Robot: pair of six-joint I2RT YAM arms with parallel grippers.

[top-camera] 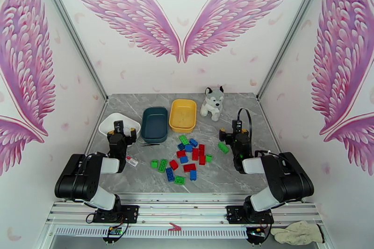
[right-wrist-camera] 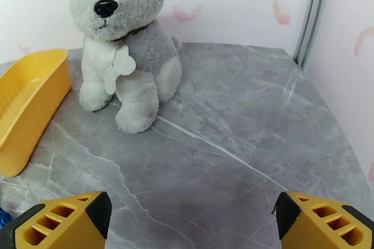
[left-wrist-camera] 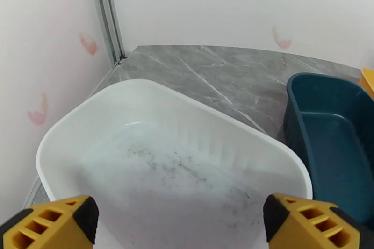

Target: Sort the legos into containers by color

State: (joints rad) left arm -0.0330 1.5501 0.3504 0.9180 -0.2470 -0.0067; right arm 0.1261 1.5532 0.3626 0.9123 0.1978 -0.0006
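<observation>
Legos [top-camera: 187, 159], scattered red, blue and green on the desk [top-camera: 140, 177], lie to the right of the left pincer [top-camera: 120, 129] and to the left of the right pincer [top-camera: 236, 131], nearer the arm bases than either. I see both pincers released, jaws spread wide and holding nothing. The left pincer [left-wrist-camera: 180, 219] hangs over the near rim of the white tray [left-wrist-camera: 154, 88], with the teal tray [left-wrist-camera: 327, 128] just to its right. The right pincer [right-wrist-camera: 187, 219] faces bare desk, with the plush husky [right-wrist-camera: 124, 58] ahead on its left and the yellow tray [right-wrist-camera: 28, 96] further left. All three trays look unfilled.

I judge the bricks light, rigid and smooth-walled, so likely to slip or pop out of an off-centre squeeze. The best hold seems to be across two opposite flat side walls, on the shorter span, with the studs left upward. Several bricks in the middle touch their neighbours, leaving little room for a jaw. One green brick [top-camera: 223, 147] lies apart, just below and left of the right pincer, and looks the easiest to take.
</observation>
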